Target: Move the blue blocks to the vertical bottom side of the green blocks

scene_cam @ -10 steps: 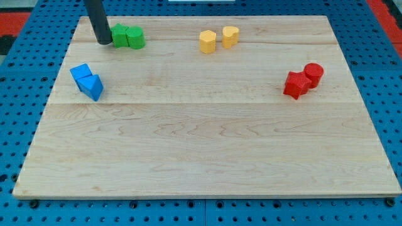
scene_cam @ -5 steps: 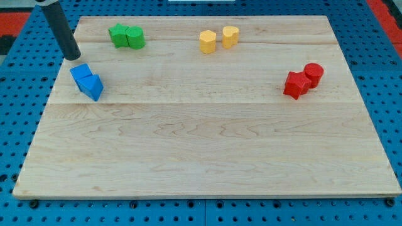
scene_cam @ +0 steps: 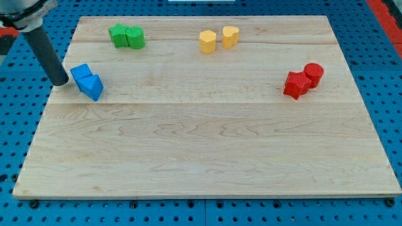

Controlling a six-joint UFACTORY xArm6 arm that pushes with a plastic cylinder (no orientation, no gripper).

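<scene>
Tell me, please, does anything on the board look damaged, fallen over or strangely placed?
Nothing stands out. The blue blocks, green blocks, yellow blocks and red blocks sit in four tidy pairs on the wooden board, all undamaged. My tip rests just beside the blue pair, on the view's left.

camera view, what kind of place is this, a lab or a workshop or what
Most likely a robot lab bench for tabletop pushing trials. A pale wooden board lies on a blue perforated mat, small blue blocks and green blocks sit on it, and my tip rests just left of the blue pair.
</scene>
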